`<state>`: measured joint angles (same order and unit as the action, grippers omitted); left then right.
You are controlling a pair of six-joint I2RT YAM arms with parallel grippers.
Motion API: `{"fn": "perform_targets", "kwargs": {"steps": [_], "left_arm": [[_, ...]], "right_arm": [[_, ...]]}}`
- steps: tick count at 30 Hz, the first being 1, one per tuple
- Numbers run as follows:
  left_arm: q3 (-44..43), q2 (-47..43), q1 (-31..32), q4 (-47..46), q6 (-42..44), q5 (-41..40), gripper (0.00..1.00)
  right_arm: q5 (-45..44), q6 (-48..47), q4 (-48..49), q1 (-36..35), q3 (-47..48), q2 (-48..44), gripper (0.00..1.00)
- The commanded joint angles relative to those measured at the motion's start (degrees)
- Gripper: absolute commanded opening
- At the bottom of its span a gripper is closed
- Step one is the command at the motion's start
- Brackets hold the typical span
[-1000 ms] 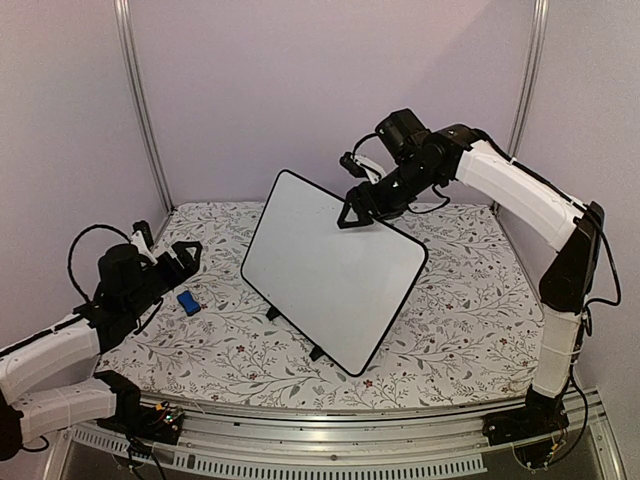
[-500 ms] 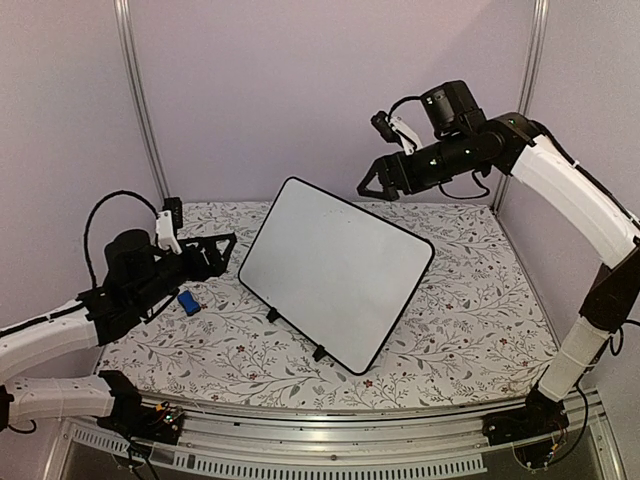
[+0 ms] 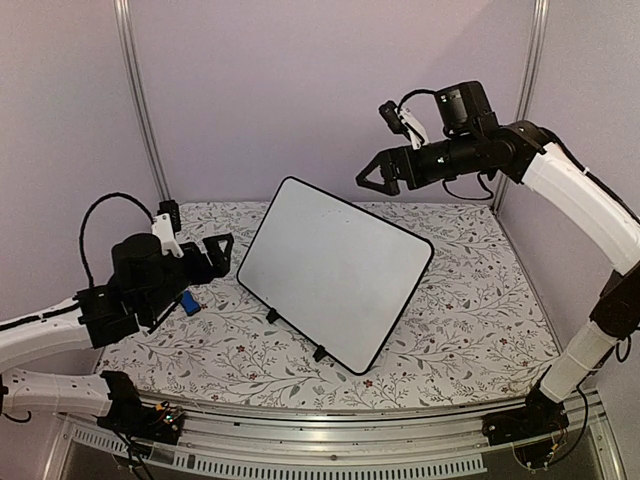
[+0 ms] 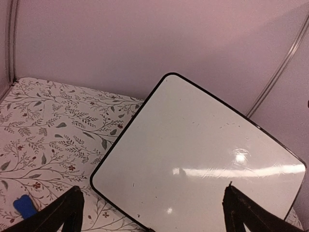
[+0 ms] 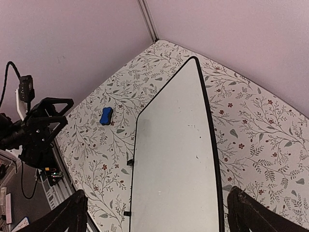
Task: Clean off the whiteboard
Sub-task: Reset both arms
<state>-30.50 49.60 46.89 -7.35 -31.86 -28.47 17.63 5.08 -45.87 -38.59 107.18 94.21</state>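
Note:
The whiteboard [image 3: 335, 270] is a white panel with a thin black rim, propped at a tilt on small black feet [image 3: 317, 352] mid-table. Only tiny specks mark its face [image 4: 193, 154] [image 5: 174, 154]. My left gripper [image 3: 218, 252] [image 4: 152, 193] hovers open just left of the board's left edge, facing its surface and holding nothing. High above the board's far top corner, my right gripper [image 3: 368, 180] [image 5: 158, 195] is open and empty, looking down on the board. A small blue eraser block [image 3: 187, 303] [image 4: 24, 207] [image 5: 105, 116] lies on the cloth left of the board, beneath my left arm.
A floral tablecloth [image 3: 470, 290] covers the table. Metal posts [image 3: 140, 100] [image 3: 530, 70] stand at the back corners against lilac walls. An aluminium rail [image 3: 330, 455] runs along the near edge by the arm bases.
My right gripper has come off the whiteboard's top edge, risen and opened wide. My left gripper has lifted and swung right toward the board's left edge.

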Motion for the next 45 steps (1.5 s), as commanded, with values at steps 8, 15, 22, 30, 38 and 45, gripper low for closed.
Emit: {"fn": "perform_targets", "kwargs": {"steps": [8,15,22,30,38,45], "left_arm": [[-9.73,-3.74,1.1,17.57,-0.23,-14.51,1.0],[-10.07,1.8,2.95,15.08,1.72,-12.23,1.0],[-6.82,7.8,7.7,0.43,5.92,-9.0,1.0],[-5.7,15.06,12.31,0.24,0.77,-9.15,1.0],[-2.48,16.53,13.64,4.35,-8.0,-10.94,0.99],[-2.38,21.6,13.61,10.72,-16.55,-9.91,0.92]], "right_arm": [[-3.81,-0.44,7.55,-0.13,-3.69,-1.42,0.99],[-10.64,0.12,7.8,0.62,-8.81,-4.19,0.99],[-13.05,2.09,9.72,2.64,-17.62,-9.46,0.99],[-14.34,5.4,12.6,7.49,-24.7,-13.31,0.99],[-13.71,5.91,12.85,8.92,-24.16,-12.81,0.99],[-12.76,5.99,13.08,9.45,-22.56,-11.31,0.99]]}}
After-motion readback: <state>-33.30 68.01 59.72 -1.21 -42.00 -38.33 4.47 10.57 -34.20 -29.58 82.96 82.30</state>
